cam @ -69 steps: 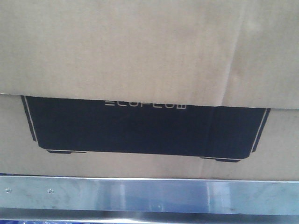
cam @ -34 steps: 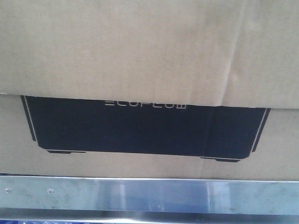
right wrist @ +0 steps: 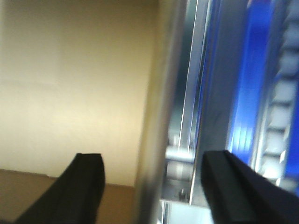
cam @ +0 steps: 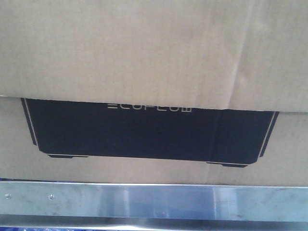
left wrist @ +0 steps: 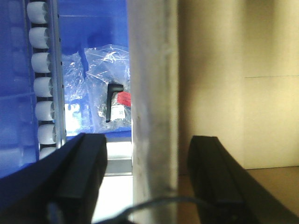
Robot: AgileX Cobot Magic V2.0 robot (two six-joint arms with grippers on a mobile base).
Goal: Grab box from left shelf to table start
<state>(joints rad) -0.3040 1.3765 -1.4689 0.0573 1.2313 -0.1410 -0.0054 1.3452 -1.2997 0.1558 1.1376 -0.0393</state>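
The brown cardboard box (cam: 144, 57) with its black ECOFLOW print fills the front view and rests on the left shelf, whose silver metal lip (cam: 154, 199) with small screws runs across the bottom. In the left wrist view my left gripper (left wrist: 147, 154) is open, its black fingers (left wrist: 84, 172) standing either side of the box's cardboard edge, with the box side (left wrist: 219, 70) to the right. In the right wrist view my right gripper (right wrist: 152, 172) is open too, straddling the box's cardboard edge, with the box (right wrist: 70, 84) to the left. The table is out of view.
A blue bin (left wrist: 88, 28) below the shelf holds clear plastic bags with a black handle part (left wrist: 112, 100). White rollers (left wrist: 42, 74) line a rail at the far left. Metal rails and blue panels (right wrist: 247, 84) stand on the right.
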